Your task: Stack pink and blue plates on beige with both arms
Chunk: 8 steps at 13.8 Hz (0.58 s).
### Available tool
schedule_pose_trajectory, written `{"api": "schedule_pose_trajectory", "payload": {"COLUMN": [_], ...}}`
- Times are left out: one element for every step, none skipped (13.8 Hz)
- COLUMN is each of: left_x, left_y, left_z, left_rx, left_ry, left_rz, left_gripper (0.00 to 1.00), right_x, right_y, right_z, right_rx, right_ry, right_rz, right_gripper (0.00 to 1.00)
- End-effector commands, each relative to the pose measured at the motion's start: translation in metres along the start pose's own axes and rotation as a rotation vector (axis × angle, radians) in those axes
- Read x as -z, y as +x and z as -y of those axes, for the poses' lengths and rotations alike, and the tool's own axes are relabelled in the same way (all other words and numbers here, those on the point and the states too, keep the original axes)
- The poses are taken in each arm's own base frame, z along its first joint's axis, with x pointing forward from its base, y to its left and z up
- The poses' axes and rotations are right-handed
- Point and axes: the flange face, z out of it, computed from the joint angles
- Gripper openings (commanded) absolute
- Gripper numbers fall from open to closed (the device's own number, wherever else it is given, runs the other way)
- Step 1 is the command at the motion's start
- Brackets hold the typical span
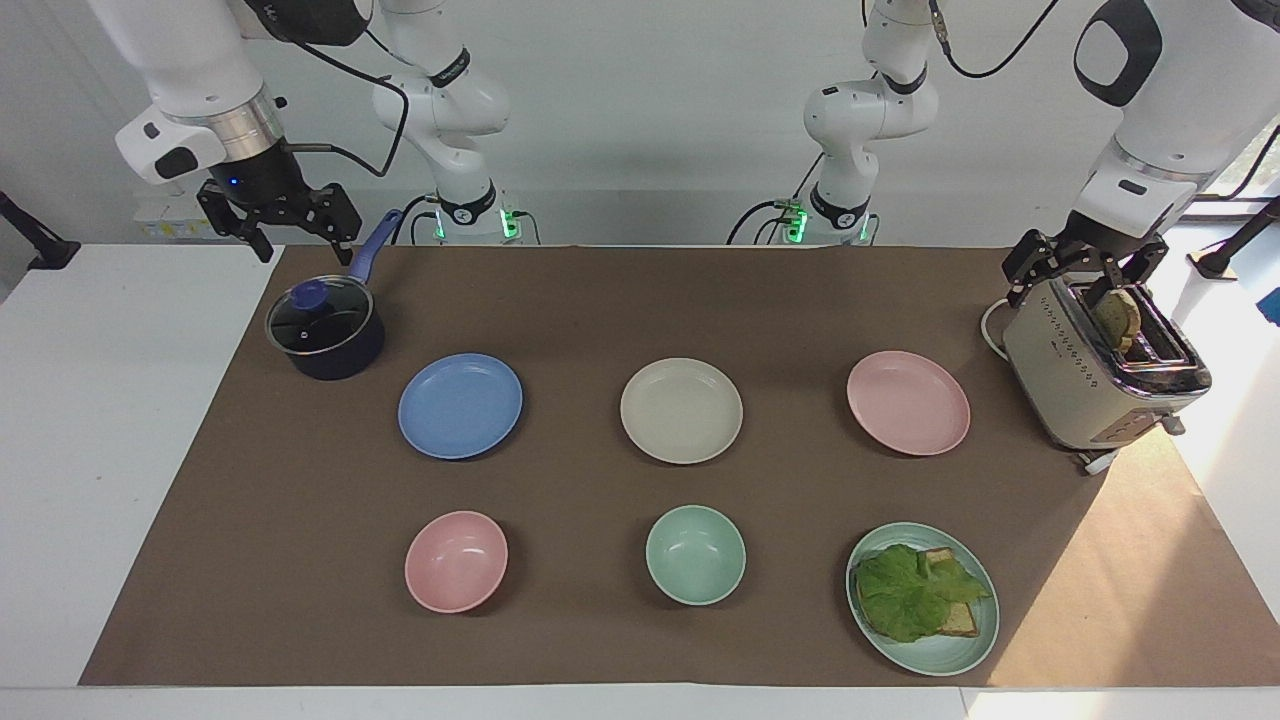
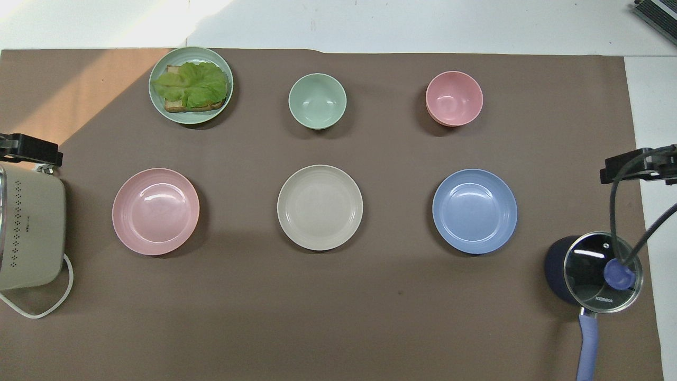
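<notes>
Three equal plates lie in a row across the brown mat. The beige plate (image 1: 681,410) (image 2: 320,207) is in the middle. The blue plate (image 1: 460,405) (image 2: 474,210) lies toward the right arm's end and the pink plate (image 1: 908,402) (image 2: 155,211) toward the left arm's end. All three are bare and apart. My right gripper (image 1: 305,250) (image 2: 634,166) hangs open and holds nothing, over the mat's edge by the saucepan. My left gripper (image 1: 1085,285) (image 2: 29,149) hangs open just over the toaster, also holding nothing.
A dark saucepan (image 1: 325,330) with a glass lid stands at the right arm's end, a toaster (image 1: 1100,375) with bread in it at the left arm's end. Farther from the robots sit a pink bowl (image 1: 456,561), a mint bowl (image 1: 695,554) and a mint plate (image 1: 970,640) with lettuce and toast.
</notes>
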Motion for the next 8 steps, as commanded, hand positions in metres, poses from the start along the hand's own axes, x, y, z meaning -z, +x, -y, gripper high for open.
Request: {"api": "schedule_pose_trajectory", "payload": {"left_x": [-0.002,-0.007,-0.016,-0.027,-0.044,-0.072,-0.099,-0.122], "left_y": [-0.01,-0.009,-0.008,-0.007,-0.006,-0.009,-0.013,-0.015], "left_z": [0.002,0.002,0.003,0.002,0.004,0.008,0.011,0.01], "left_rx": [-0.003,0.0,0.005,-0.001,0.009,0.014,0.015,0.012], "left_ry": [0.005,0.004,0.001,0.0,0.0,-0.002,-0.003,-0.003], "left_rz": [-0.005,0.002,0.017,0.026,0.026,0.04,0.049,0.045], "left_gripper": [1.0,1.0,1.0,1.0,1.0,1.0,1.0,1.0], "right_x": [0.0,0.0,0.0,0.0,0.0,0.0,0.0,0.0], "right_y": [-0.002,-0.002,-0.002,-0.002,-0.002,-0.002,-0.002,-0.002], "right_z": [0.0,0.0,0.0,0.0,0.0,0.0,0.0,0.0], "right_rx": [-0.018,-0.018,-0.018,-0.018,-0.018,-0.016,-0.016,-0.016], "right_ry": [-0.007,-0.007,-0.007,-0.007,-0.005,-0.007,-0.007,-0.007], "right_rz": [0.004,0.002,0.002,0.004,0.004,0.004,0.004,0.004], "right_gripper": [1.0,1.0,1.0,1.0,1.0,1.0,1.0,1.0]}}
